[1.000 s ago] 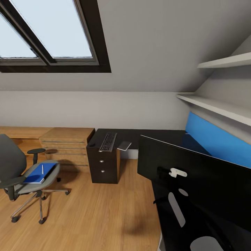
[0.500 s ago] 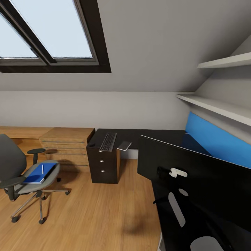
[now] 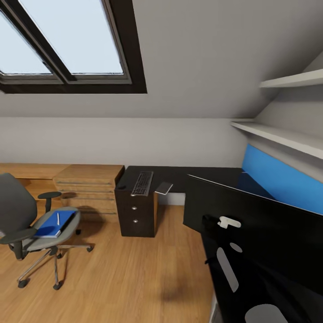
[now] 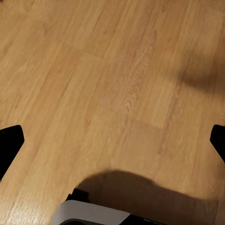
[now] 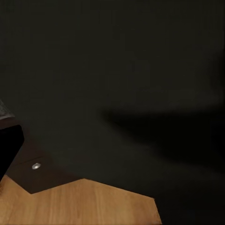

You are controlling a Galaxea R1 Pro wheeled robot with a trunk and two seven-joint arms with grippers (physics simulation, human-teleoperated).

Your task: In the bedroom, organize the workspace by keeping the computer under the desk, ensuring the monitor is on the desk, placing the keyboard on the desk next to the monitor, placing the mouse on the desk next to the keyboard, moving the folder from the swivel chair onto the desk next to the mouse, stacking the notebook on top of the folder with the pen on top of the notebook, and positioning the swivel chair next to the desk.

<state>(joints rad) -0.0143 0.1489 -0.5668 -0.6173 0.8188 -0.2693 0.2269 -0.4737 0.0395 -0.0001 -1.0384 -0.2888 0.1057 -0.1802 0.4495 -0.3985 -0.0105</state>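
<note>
Left pincer [image 4: 112, 140] spread wide over bare floor [image 4: 117, 84], holding nothing; right pincer over dark desk [image 5: 117, 56], opening impossible to judge. Monitor [image 3: 251, 233] on desk at near right; keyboard [image 3: 142, 183] and notebook [image 3: 163, 188] at far end above drawers [image 3: 136, 214], notebook overhanging edge. Folder [image 3: 53, 223] with pen [image 3: 58, 218] on chair [image 3: 31, 224]. Risks: pen rolling off when folder lifted; wheeled chair drifting if nudged; notebook knocked to floor; monitor clipped while turning.
</note>
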